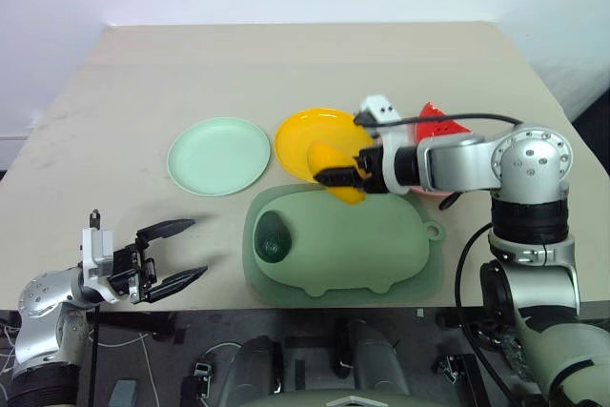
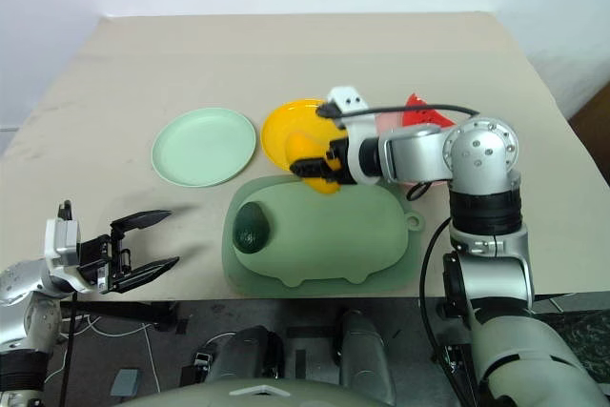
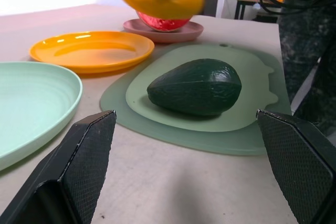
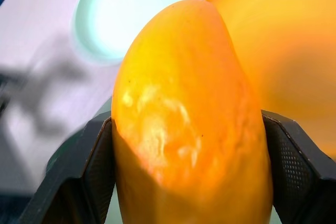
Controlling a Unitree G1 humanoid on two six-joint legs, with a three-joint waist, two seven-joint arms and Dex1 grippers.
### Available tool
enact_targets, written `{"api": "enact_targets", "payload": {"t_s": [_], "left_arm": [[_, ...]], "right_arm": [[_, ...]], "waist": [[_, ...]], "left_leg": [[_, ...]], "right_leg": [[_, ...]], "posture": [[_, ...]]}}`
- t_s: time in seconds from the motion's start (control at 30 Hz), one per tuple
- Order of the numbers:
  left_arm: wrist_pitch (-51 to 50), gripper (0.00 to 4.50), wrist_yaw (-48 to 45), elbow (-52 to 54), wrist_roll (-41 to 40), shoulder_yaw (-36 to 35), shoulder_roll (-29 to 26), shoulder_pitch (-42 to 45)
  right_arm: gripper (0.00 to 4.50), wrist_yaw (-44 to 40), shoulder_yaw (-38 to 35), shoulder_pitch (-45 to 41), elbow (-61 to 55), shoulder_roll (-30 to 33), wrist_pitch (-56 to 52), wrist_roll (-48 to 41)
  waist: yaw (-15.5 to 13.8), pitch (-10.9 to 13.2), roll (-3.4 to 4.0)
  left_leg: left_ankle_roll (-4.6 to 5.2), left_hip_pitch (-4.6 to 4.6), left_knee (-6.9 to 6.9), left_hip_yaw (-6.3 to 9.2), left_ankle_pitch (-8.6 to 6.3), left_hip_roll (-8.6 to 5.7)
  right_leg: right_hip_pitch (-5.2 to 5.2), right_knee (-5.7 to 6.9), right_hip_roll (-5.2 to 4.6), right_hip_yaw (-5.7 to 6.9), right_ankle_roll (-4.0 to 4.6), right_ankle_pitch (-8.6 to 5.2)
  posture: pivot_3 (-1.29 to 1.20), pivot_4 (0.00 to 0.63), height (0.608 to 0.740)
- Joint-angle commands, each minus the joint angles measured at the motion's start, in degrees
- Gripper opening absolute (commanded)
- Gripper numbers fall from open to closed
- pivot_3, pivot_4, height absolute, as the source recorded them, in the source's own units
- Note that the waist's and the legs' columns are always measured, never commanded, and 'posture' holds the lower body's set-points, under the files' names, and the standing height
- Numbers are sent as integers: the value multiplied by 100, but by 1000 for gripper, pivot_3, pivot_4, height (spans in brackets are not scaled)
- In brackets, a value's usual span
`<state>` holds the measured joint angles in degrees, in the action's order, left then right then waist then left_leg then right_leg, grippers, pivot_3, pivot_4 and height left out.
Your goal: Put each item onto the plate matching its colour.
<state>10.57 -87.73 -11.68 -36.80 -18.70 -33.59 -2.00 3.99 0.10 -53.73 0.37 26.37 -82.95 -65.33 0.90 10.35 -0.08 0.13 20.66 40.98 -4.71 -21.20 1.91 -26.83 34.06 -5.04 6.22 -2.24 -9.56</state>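
While the desk [image 1: 114, 92] is a plain beige top against a white wall, its near edge drops off to dark floor with cables. No readable writing or brand marks anywhere.

Right end effector [image 1: 335, 178] is clamped on the mango [image 1: 331, 161], black fingers on both sides of it in the right wrist view, fruit lifted clear of the desk. It hangs over the near edge of the yellow plate [image 1: 305, 131], just past the far edge of the mat [image 1: 381, 245].

Left end effector [image 1: 177, 253] is wide open, empty, touching nothing, at the near left corner of the desk, pointing toward the mat.

Green plate [image 1: 217, 155] sits left of the yellow plate, bare. Pink plate [image 3: 184, 32] is right of the yellow plate, mostly hidden behind the right arm in the head views; watermelon [image 1: 437, 123] sits on it.

Avocado [image 1: 272, 235] lies on the left part of the mat, near centre of the desk. Mat has a small handle loop on its right side. Avocado is well apart from both end effectors.
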Motion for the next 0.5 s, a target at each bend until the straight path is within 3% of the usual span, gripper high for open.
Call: {"api": "enact_targets", "payload": {"t_s": [0.03,0.2,0.37,0.43,0.5], "left_arm": [[46,4500,37,123,-27,-10,6,13],[-2,4500,97,218,-48,-26,-4,38],[-79,4500,200,346,-60,-41,-23,-9],[-101,4500,244,408,-60,-34,-24,-28],[-137,4500,287,476,-60,-27,-22,-41]], "right_arm": [[3395,-718,480,-389,576,-73,1017,1135],[3395,-1537,1191,-720,2486,-650,2743,2831],[3395,-2141,1131,-962,3338,-931,3245,3517],[4148,-2324,1098,-1006,3472,-976,3346,3715],[4465,-2501,1016,-1020,3380,-943,3312,3811]], "waist": [[9,0,0],[28,0,0],[25,1,3],[25,1,2],[18,1,3]], "left_leg": [[0,0,0,0,0,0],[0,-1,0,0,0,-1],[-1,51,6,1,2,-1],[-3,69,11,0,4,-2],[-3,70,10,-1,4,-2]], "right_leg": [[0,1,0,0,0,0],[-1,3,3,1,0,0],[-44,16,-2,2,-1,3],[-56,17,-1,7,-3,8],[-54,14,-2,11,-3,7]], "posture": [[0,150,733],[0,150,733],[0,150,733],[0,150,733],[0,150,733]]}}
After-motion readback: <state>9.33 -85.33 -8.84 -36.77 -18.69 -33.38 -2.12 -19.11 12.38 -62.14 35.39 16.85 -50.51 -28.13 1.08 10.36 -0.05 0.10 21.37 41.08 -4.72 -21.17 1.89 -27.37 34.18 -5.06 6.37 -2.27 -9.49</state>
